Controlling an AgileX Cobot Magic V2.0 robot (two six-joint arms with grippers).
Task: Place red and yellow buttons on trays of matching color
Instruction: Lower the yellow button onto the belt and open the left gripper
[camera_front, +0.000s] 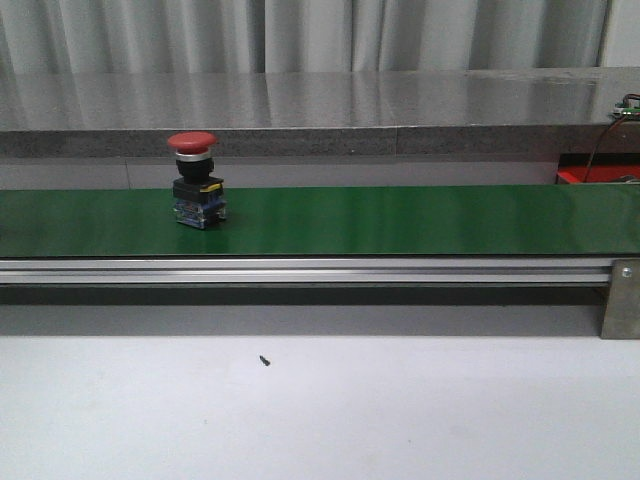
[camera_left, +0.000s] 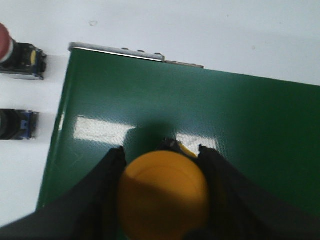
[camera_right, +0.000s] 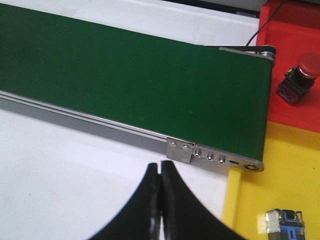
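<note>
Yellow button caught over the belt, red one riding along.

The left gripper (camera_left: 162, 192) has its jaws closed round the yellow button (camera_left: 164, 197), pinching the domed cap from both sides above the green belt (camera_left: 225, 120). The right gripper (camera_right: 160, 200) hangs with jaws pressed together, holding nothing, short of the belt's end, the yellow tray (camera_right: 270, 165) and red tray (camera_right: 295, 65) off to one side. A red button (camera_front: 196, 180) stands upright on the belt. These look rigid and top-heavy; the smooth cap may slip, so the squarer body seems a safer hold.
</note>
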